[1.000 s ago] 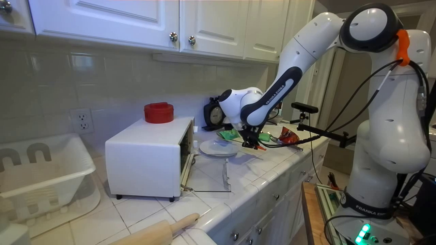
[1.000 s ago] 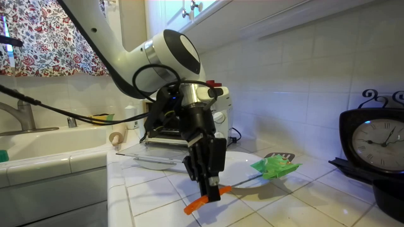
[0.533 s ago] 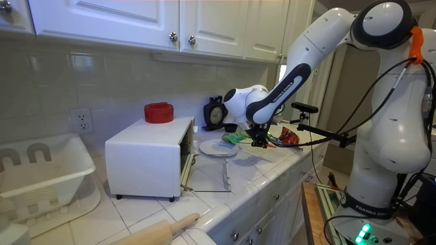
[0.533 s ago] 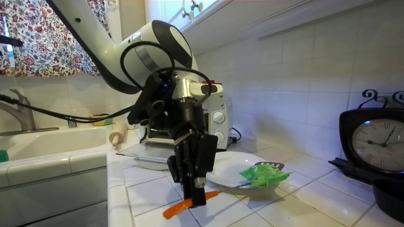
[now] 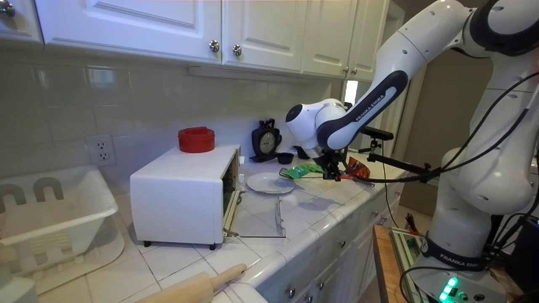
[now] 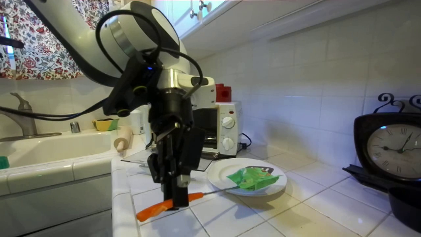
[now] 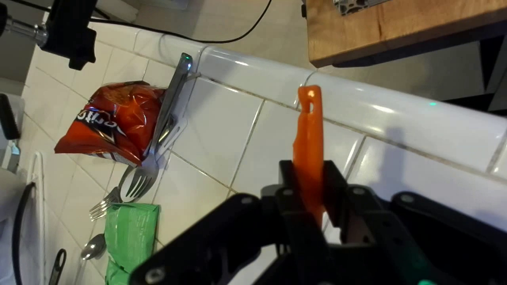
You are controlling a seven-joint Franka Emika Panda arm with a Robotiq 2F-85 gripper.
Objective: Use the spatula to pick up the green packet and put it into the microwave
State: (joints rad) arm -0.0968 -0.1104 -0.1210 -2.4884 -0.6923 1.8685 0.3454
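Note:
My gripper is shut on the orange handle of the spatula and holds it above the counter. The spatula's thin shaft leads to a dark slotted blade. The green packet lies on that blade; in an exterior view it overlaps the plate behind it. Blade and carried packet are hidden in the wrist view. The white microwave has its glass door folded down open.
A white plate lies by the microwave. Another green packet, a red chip bag and metal cutlery lie on the counter. A rolling pin, dish rack and black clock stand around.
The gripper has moved away from the microwave, rightward in one exterior view and leftward in another. The spatula and packet moved along; the packet stays on the blade.

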